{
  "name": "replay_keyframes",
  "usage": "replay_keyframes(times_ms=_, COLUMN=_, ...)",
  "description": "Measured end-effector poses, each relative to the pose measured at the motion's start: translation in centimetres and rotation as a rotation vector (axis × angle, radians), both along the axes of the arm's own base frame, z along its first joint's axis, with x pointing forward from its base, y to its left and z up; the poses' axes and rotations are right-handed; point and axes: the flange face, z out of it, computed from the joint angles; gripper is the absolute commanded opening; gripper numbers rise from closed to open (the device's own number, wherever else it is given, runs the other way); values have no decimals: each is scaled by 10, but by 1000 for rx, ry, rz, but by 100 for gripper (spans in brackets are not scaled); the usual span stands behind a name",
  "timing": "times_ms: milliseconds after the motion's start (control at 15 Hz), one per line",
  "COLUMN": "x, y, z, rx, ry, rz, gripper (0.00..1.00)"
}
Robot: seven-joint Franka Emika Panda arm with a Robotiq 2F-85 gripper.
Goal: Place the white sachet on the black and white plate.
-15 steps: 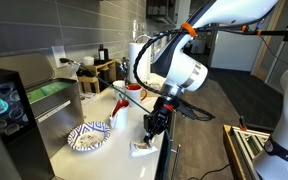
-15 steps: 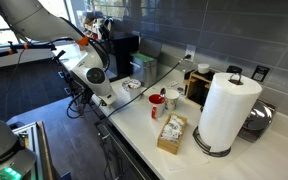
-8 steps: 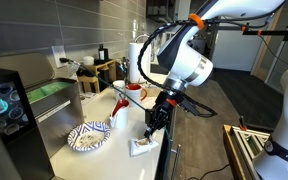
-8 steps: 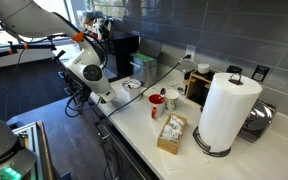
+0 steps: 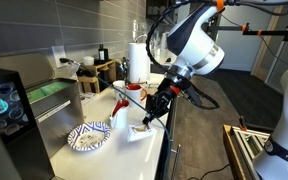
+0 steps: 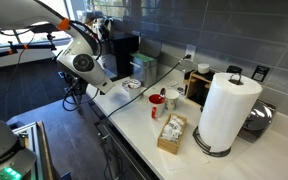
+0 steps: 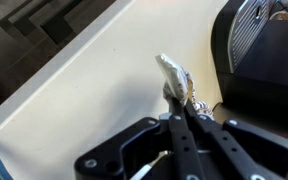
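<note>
White sachet [image 7: 173, 74] sits pinched in the clenched tool [image 7: 181, 103], held above the pale tabletop [image 7: 84, 90] (one end pokes out past the fingertips). In an exterior view it hangs near the black and white plate [image 5: 88, 137], not touching it, beside a white cup [image 5: 119, 115].

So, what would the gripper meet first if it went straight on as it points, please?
Likely the bare countertop: the gripper, shut on the white sachet, points down at it; depth is unclear.
</note>
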Motion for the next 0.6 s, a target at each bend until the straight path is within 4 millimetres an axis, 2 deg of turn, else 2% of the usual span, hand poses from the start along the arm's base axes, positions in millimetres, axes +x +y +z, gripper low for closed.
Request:
replay_keyframes(times_ms=267, x=7, y=6, z=29, rx=12, ry=-47, rz=-23, gripper=1)
replay_keyframes(times_ms=600, x=38, y=26, z=73, rx=13, ry=-76, rz=-101, gripper=1)
